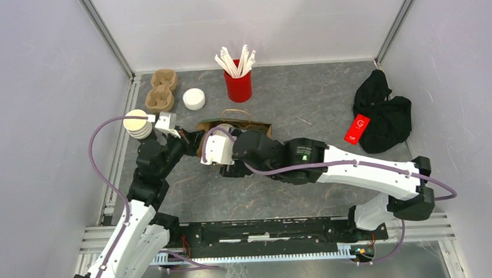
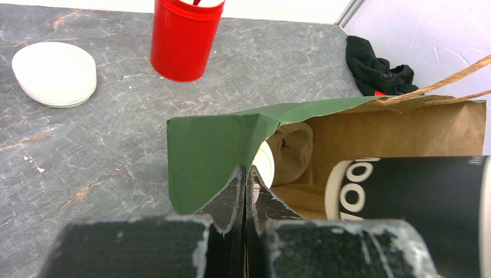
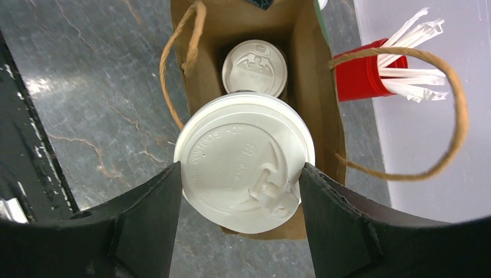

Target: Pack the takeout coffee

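A brown paper bag with a green outer face stands open mid-table. My left gripper is shut on the bag's green rim and holds it. One takeout coffee, with its white lid up, stands inside the bag at the far end. My right gripper is shut on the other takeout coffee, both fingers pressing the sides of its lid, over the bag's mouth. In the left wrist view this cup's black wall shows inside the bag's opening.
A red holder of wrapped straws stands behind the bag. A stack of white lids, cardboard cup carriers and a stack of lidless cups lie back left. A black cloth with a red card lies at right.
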